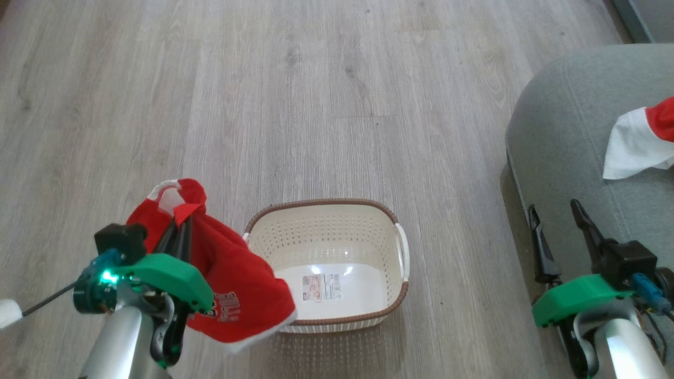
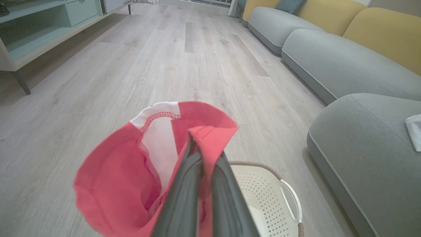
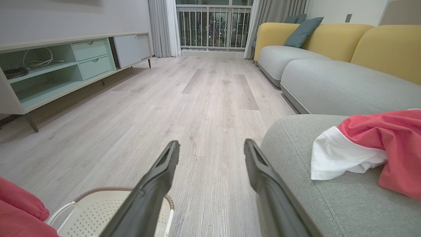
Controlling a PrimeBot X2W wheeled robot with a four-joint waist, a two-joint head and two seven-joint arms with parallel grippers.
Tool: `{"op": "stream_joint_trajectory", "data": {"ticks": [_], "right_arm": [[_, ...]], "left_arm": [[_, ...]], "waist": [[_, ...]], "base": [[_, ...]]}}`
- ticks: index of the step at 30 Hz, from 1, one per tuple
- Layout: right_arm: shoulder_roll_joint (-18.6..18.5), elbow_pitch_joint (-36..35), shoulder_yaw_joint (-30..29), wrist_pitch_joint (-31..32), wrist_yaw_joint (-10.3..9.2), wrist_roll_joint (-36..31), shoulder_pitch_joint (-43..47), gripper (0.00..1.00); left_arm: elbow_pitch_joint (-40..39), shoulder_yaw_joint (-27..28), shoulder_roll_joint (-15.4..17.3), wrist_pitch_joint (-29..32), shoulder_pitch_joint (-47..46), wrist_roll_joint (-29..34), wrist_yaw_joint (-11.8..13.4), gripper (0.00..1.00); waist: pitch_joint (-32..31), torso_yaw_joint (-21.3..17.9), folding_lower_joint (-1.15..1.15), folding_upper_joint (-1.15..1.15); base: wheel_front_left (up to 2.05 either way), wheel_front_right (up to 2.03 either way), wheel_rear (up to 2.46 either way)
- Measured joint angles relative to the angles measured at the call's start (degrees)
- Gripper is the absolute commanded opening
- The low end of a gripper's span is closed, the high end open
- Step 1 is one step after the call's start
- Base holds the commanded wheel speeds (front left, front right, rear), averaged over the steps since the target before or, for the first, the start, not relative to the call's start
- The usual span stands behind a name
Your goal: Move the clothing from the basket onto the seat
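Our left pincer [image 1: 181,222] is clamped tight on a red garment [image 1: 237,273], its fingers pressed together with a fold of cloth nipped near their tips. The garment hangs from the pincer above the floor [image 1: 316,79], just left of the basket [image 1: 326,231]. In the head view its lower hem crosses the basket's near-left rim; we cannot tell whether it touches. White print shows on the red cloth low down.

Our right pincer [image 1: 554,208] stands spread wide and holds nothing, its fingers over the near corner of the seat [image 1: 568,131]. A second garment [image 1: 645,139], red with a white panel, lies on the seat beyond that pincer, well apart from its tips.

The basket stands on the floor between our two arms, its base label [image 1: 321,288] uncovered. A strip of bare floor runs between the basket and the seat's rounded edge. Ahead, open planks stretch on, with a low cabinet [image 3: 65,65] along the left side.
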Motion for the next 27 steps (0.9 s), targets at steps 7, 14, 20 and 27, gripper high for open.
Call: {"op": "stream_joint_trajectory", "data": {"ticks": [7,14,20,27], "right_arm": [[-0.2,0.3,1.4,0.0,0.00,-0.4,0.0,1.00],[-2.3,1.4,15.1,0.0,0.00,0.3,-1.8,1.00],[-4.7,2.7,32.8,0.0,0.00,5.1,-12.9,1.00],[-7.6,7.6,45.8,0.0,0.00,12.7,-22.6,1.00]], "left_arm": [[-3.9,-0.5,0.4,2.1,0.5,0.0,0.8,0.00],[-8.2,-3.7,1.1,4.2,0.5,0.2,-0.2,0.00],[-13.5,-9.4,0.1,7.3,-2.5,1.2,-2.3,0.00],[-19.7,-18.7,-2.4,11.5,-7.8,1.3,-4.1,0.00]], "waist": [[-0.5,0.0,0.00,0.00],[0.4,0.2,0.00,0.00],[0.6,1.3,0.01,0.00],[0.4,4.9,0.01,0.00]], "base": [[0.00,0.00,0.00],[0.00,0.00,0.00],[0.00,0.00,0.00],[0.00,0.00,0.00]]}}
